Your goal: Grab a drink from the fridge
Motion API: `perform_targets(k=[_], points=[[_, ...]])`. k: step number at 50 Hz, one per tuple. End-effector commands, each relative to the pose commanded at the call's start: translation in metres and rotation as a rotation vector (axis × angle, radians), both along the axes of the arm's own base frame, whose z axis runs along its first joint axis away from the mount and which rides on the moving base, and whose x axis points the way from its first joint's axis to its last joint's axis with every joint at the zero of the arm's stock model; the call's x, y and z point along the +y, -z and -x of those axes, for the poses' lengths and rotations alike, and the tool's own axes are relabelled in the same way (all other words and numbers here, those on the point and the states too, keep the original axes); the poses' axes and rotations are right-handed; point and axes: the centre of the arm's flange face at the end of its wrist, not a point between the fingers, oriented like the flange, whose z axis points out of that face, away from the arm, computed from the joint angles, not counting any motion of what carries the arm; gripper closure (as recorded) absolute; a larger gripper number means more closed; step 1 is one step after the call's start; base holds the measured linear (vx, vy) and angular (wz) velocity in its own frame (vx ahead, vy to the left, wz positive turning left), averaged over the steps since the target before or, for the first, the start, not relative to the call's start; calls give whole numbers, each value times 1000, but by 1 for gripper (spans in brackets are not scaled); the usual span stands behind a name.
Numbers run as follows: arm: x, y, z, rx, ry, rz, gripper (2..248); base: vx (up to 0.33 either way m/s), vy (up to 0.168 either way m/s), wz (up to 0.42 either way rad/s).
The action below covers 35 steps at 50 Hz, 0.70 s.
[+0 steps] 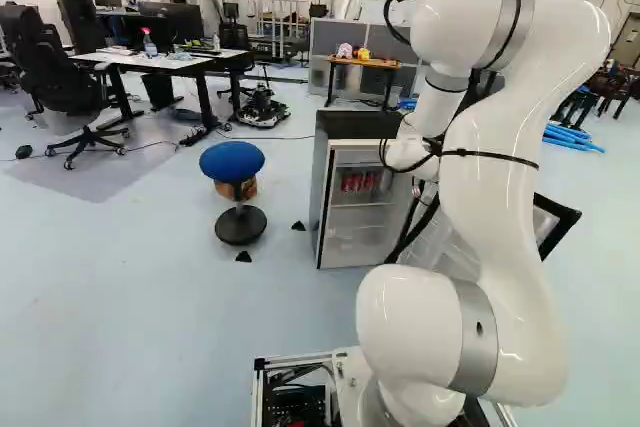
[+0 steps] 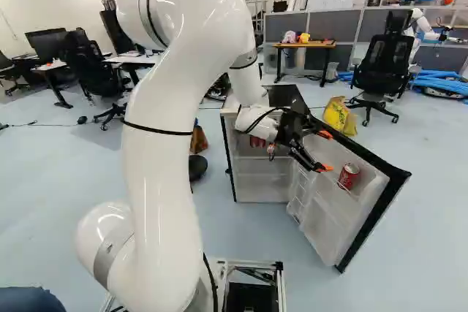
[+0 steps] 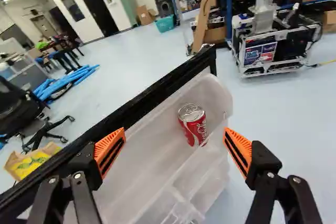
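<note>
In the right base view my gripper (image 2: 325,151) reaches toward the fridge's opened door (image 2: 374,217). A red drink can (image 2: 349,175) stands in the door's clear shelf, a little beyond the fingertips. The wrist view has my gripper (image 3: 175,139) open with nothing between its pads; the can (image 3: 193,124) is ahead of it, within the span of the fingers, its top and upper side showing and its lower part behind the shelf wall. The small fridge (image 1: 325,202) holds more red cans (image 1: 358,182) on its upper shelf.
The door's black edge (image 3: 142,100) runs close beside one finger. A blue stool (image 1: 232,161) stands near the fridge. Beyond the door are a yellow bag (image 2: 339,116) and a black office chair (image 2: 384,67). Another robot (image 3: 268,30) stands farther off.
</note>
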Motion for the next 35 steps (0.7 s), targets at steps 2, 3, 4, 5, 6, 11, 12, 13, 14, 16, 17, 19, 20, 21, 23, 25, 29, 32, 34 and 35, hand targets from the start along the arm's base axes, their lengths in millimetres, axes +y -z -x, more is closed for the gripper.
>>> perform_targets(k=[2,3,4,5,6,11,12,13,14,16,17,19,20,21,23,25,29,32,34,35], points=[[3,0,2,6,-25,-1,3,0,0,0],[5,-1,3,10,-37,-1,3,0,0,0],[6,-1,4,13,-50,-1,3,0,0,0],[8,-1,5,16,-62,-2,3,0,0,0],[10,-1,6,19,-75,-2,3,0,0,0],[18,-2,11,35,-137,-3,3,0,0,0],[19,-2,12,38,-149,-3,3,0,0,0],[21,-3,13,42,-161,-3,3,0,0,0],[23,-3,14,45,-173,-3,3,0,0,0],[26,-3,16,51,-198,-3,3,0,0,0],[28,-4,17,54,-211,-2,3,0,0,0],[31,-4,19,60,-235,-1,3,0,0,0],[33,-4,21,64,-247,0,3,0,0,0],[34,-5,22,67,-259,1,3,0,0,0],[38,-5,24,73,-284,3,3,0,0,0],[41,-6,26,79,-308,4,3,0,0,0],[48,-7,30,91,-357,8,3,0,0,0],[53,-8,34,99,-394,11,3,0,0,0],[57,-8,36,105,-418,14,3,0,0,0],[59,-9,37,107,-430,16,3,0,0,0]])
